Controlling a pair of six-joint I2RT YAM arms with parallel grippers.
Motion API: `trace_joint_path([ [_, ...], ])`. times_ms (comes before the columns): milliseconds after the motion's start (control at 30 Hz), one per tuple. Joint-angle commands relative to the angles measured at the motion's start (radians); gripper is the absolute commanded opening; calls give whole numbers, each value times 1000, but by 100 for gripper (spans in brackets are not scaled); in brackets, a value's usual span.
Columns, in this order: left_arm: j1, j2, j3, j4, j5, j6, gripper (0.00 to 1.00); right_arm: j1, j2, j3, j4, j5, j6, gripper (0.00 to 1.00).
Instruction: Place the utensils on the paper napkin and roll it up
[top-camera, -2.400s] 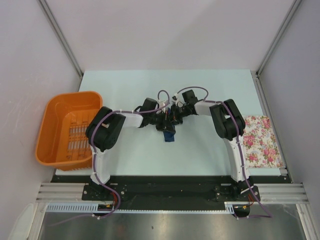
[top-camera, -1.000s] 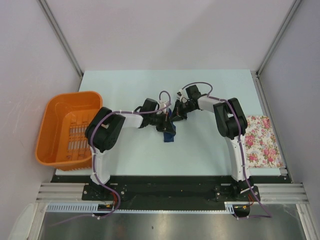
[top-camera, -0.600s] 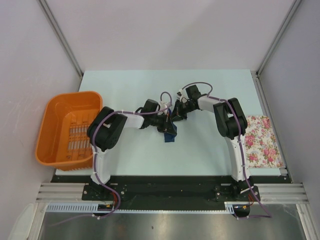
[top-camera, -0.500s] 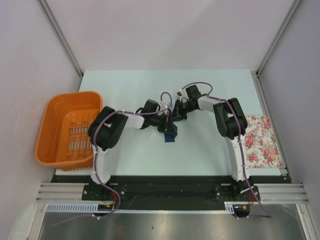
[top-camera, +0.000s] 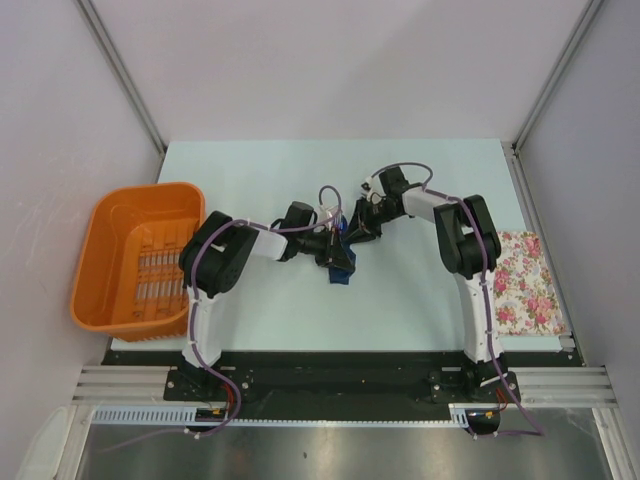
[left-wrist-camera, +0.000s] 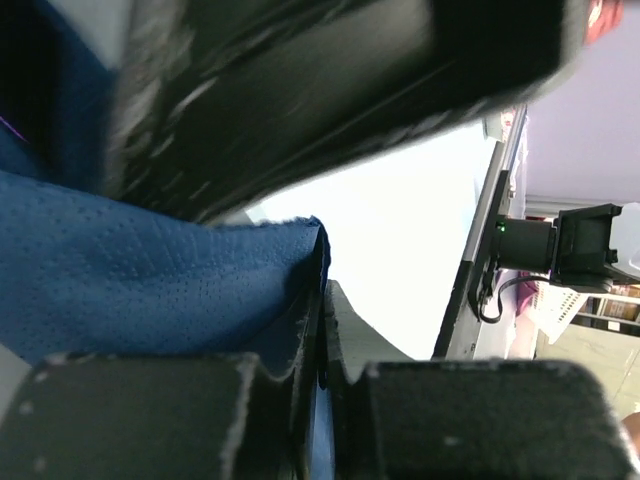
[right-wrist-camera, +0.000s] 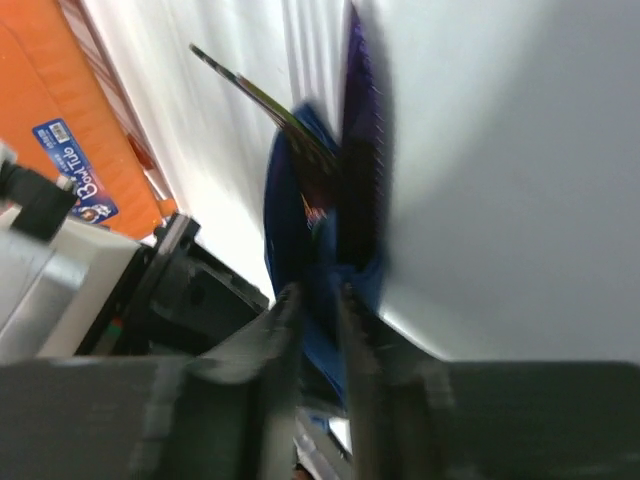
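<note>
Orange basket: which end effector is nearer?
Left, narrowly: the left end effector is at the napkin mid-table, right of the orange basket; the right end effector is just past it, farther right.

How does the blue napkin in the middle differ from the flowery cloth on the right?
The napkin is plain dark blue; the cloth is white with pink flowers. The napkin is bunched into a small bundle; the cloth lies spread flat. The napkin looks smaller. Both are thin, soft sheets.

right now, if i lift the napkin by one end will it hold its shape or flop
Probably floppy: the napkin is thin dimpled paper, draping in soft folds. Likely light, and may tear if tugged. From above it looks bunched, not tightly rolled, so it could loosen.
</note>
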Motion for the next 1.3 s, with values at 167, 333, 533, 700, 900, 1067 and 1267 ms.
trace_joint_path([
  [167,14,30,-39,-71,-26,63,37,-55,-90,-3,-159,39,-123,43],
  [333,15,28,-30,-77,-17,80,45,-44,-88,-34,-131,7,-123,50],
  [533,15,21,-21,-89,-15,100,45,-6,-62,-32,-123,8,-138,47],
  [700,15,13,-10,-115,-14,130,46,9,-32,-28,-140,36,-175,43],
  [900,17,-12,4,-138,-18,138,47,12,-15,-26,-160,65,-215,19],
  [1067,20,-48,36,-169,-29,127,53,5,-4,-25,-175,100,-250,0],
  [1267,20,-145,48,-184,-6,103,60,2,20,-20,-178,117,-263,0],
])
